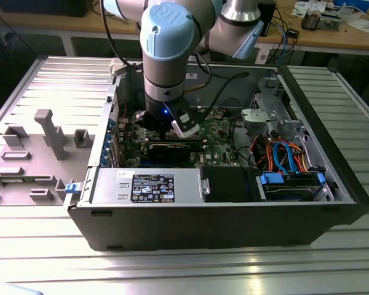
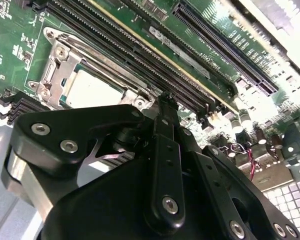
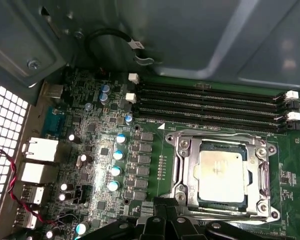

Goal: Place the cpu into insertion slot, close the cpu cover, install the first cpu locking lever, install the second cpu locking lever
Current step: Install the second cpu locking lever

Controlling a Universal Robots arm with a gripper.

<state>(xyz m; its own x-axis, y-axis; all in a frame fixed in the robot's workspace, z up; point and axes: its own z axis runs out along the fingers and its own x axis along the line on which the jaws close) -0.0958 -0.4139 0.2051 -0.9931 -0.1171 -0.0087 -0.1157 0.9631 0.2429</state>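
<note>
The cpu [image 3: 221, 172] [image 2: 92, 91] lies flat in the insertion slot [image 3: 176, 144] on the green board, its dull silver top showing. The cpu cover [image 3: 189, 167] [image 2: 60, 62] is folded down around it, framing the chip in its window. A thin metal lever [image 3: 266, 172] runs along one side of the socket; I cannot tell if it is latched. My gripper [image 3: 162, 202] [image 2: 165, 97] is shut with nothing in it, its tip close by one edge of the socket. In the exterior view the arm's wrist [image 1: 166, 92] reaches down into the open computer case [image 1: 234, 203].
Long black memory slots [image 3: 210, 107] run beside the socket. Blue-topped capacitors [image 3: 119, 155] and rear port blocks [image 3: 40, 150] stand nearby. A memory module, the power supply [image 1: 147, 184] and blue-orange cables [image 1: 283, 153] fill the case. Grey fixtures [image 1: 49, 132] stand outside on the exterior view's left.
</note>
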